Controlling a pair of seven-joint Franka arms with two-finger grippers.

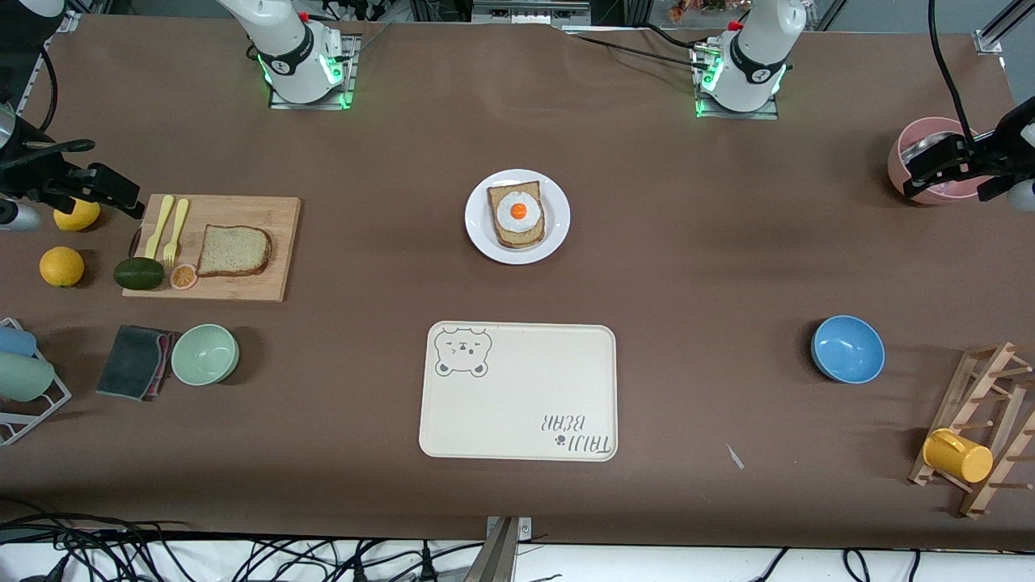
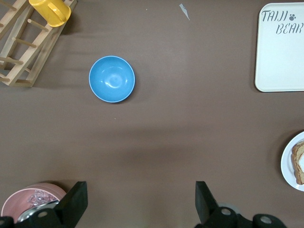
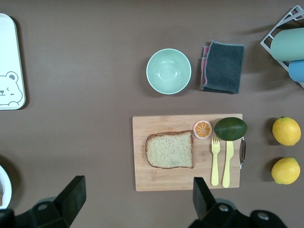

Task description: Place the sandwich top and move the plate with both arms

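The sandwich top [image 3: 169, 150], judged light and soft, is best pinched across its crust edges. The right gripper [image 3: 135, 202], above the cutting board [image 3: 161, 178], and the left gripper [image 2: 141, 204], over bare counter [image 2: 190, 133], are held wide open and empty.

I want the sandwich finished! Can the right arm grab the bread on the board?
Probably yes. The right pincer hangs open over the board's end of the table, and the bread lies flat and bare on it. The orange slice and fork sit beside it, not on top.

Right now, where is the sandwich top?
The sandwich top lies flat on the wooden cutting board toward the right arm's end of the table, beside an orange slice.
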